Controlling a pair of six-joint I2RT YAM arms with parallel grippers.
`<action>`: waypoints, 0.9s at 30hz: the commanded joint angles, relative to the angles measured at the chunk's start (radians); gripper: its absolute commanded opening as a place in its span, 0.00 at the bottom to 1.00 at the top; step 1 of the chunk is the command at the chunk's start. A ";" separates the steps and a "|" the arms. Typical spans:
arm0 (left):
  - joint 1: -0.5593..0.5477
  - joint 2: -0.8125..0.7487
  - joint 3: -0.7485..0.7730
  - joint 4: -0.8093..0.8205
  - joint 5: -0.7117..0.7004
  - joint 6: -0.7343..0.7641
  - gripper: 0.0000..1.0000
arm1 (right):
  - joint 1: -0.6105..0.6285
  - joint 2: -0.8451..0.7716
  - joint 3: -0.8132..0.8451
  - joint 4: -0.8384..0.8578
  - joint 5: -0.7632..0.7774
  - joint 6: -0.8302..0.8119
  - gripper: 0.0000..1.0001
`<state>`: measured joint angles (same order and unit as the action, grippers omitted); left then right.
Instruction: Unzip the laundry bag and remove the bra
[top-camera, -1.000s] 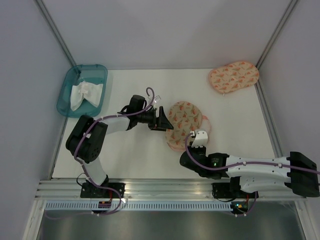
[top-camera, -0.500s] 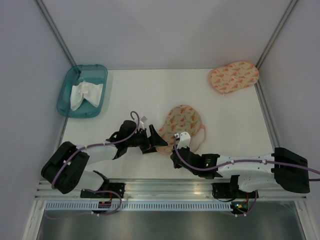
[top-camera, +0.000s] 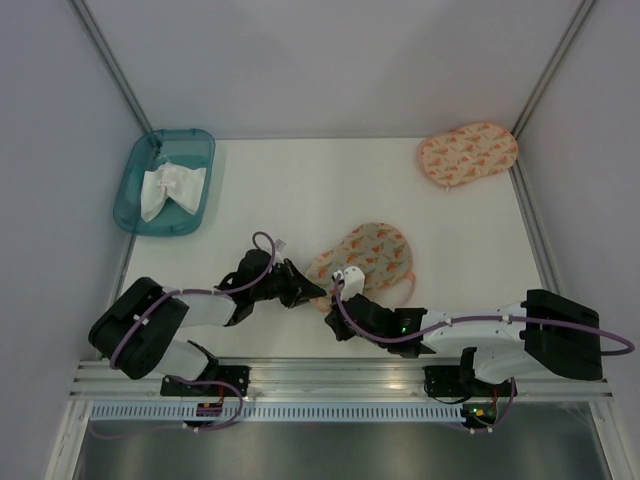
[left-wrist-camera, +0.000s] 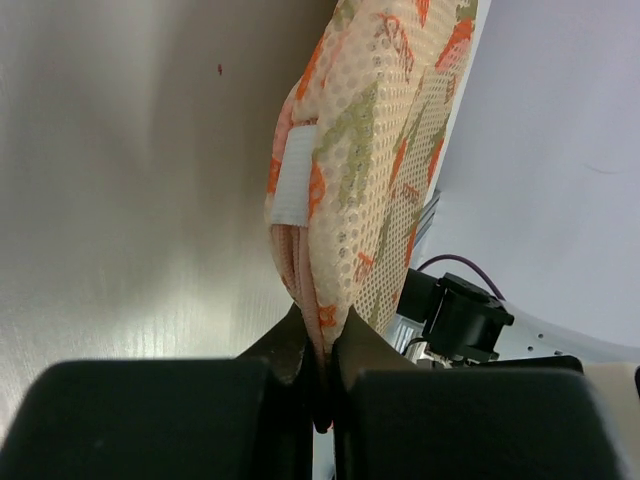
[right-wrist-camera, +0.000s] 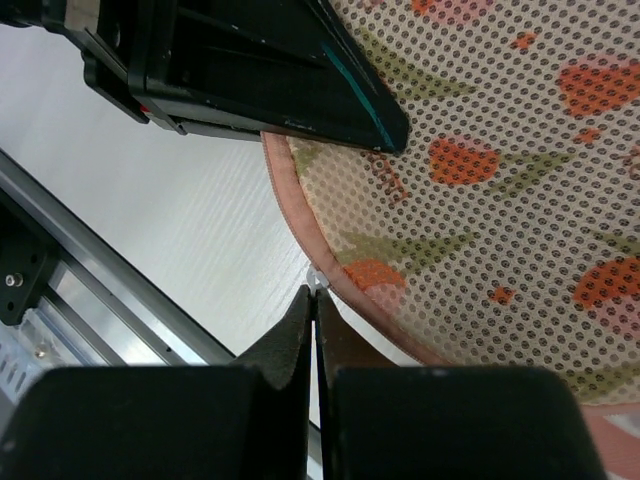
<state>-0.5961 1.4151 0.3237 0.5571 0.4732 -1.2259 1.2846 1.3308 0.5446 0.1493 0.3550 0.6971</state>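
The laundry bag (top-camera: 370, 252), pale peach mesh with orange-red print, lies near the table's front middle. My left gripper (top-camera: 312, 288) is shut on its near-left edge; in the left wrist view the pink piping sits pinched between the jaws (left-wrist-camera: 322, 345), and the bag (left-wrist-camera: 375, 140) rises away with a white label (left-wrist-camera: 290, 175). My right gripper (right-wrist-camera: 312, 292) is shut on a small white zipper pull (right-wrist-camera: 318, 280) at the bag's rim (right-wrist-camera: 340, 275), just beside the left gripper's fingers (right-wrist-camera: 300, 100). The bra is hidden.
A second peach pouch (top-camera: 467, 153) lies at the back right corner. A teal tray (top-camera: 135, 170) holding a white cloth (top-camera: 170, 187) stands at the back left. The metal rail (top-camera: 330, 375) runs along the near edge, close in front of both grippers.
My left arm swung down toward the near edge and its open jaws shut on the bag's edge. The right gripper, still shut, slid left along the rim, and the bag shifted nearer.
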 joint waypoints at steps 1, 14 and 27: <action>-0.004 0.016 0.021 0.096 -0.002 -0.026 0.02 | -0.002 0.013 0.057 -0.019 0.025 -0.004 0.00; 0.032 0.031 0.164 -0.144 0.028 0.181 0.02 | -0.071 -0.016 0.127 -0.573 0.322 0.177 0.01; 0.114 0.165 0.353 -0.281 0.209 0.439 0.02 | -0.214 -0.065 0.057 -0.580 0.332 0.139 0.00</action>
<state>-0.5198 1.5555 0.6067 0.3130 0.5934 -0.9318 1.0962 1.2587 0.6113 -0.3740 0.6262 0.8597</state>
